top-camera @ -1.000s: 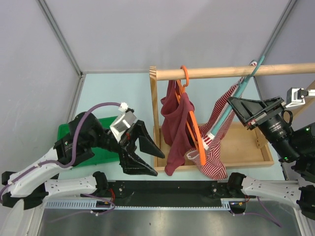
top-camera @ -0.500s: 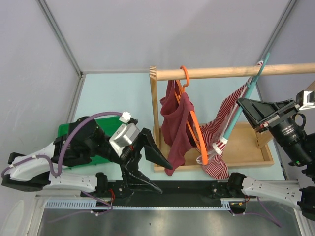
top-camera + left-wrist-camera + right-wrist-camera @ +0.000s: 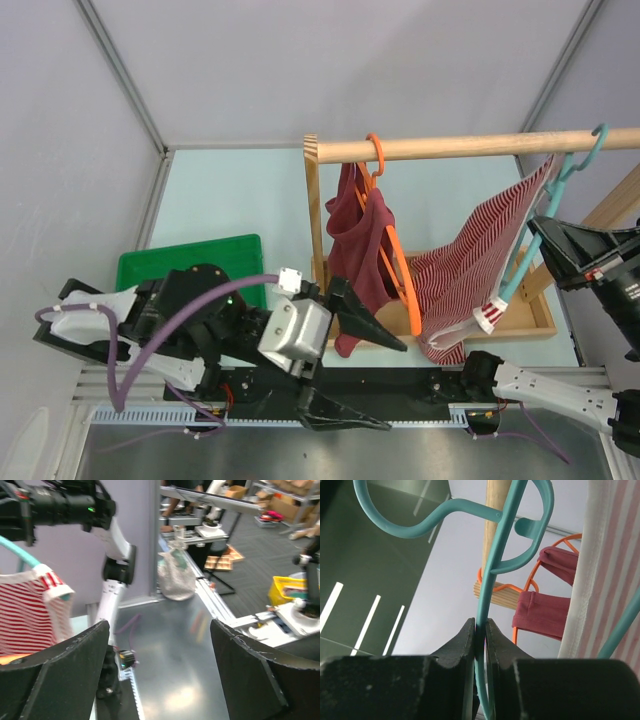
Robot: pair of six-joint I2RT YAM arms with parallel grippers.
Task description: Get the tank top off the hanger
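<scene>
Tank top (image 3: 480,270) on teal hanger (image 3: 572,168) in right arm's clasp

Seen from overhead, the red-and-white striped tank top drapes at 4 o'clock along the teal hanger. The hanger slants from a hook at the 2 o'clock end of the wooden rail (image 3: 460,147) down to a lower tip, where a white-trimmed edge of the cloth is gathered. The right gripper (image 3: 480,626) is clenched on the hanger's thin stem just below the hook, both fingers pressed against the plastic in the wrist view; whether the hook bears on the rail cannot be told. At 1 o'clock on the same rail, an orange hanger (image 3: 398,255) carries a maroon garment (image 3: 355,255), hanging just beside the striped one above the wooden tray (image 3: 548,315). The left gripper (image 3: 397,386) lies at 6 o'clock over the near edge of the table, jaws spread wide and holding nothing, one finger reaching past the maroon cloth. A green bin (image 3: 190,265) sits at 9 o'clock, partly covered by the left arm
</scene>
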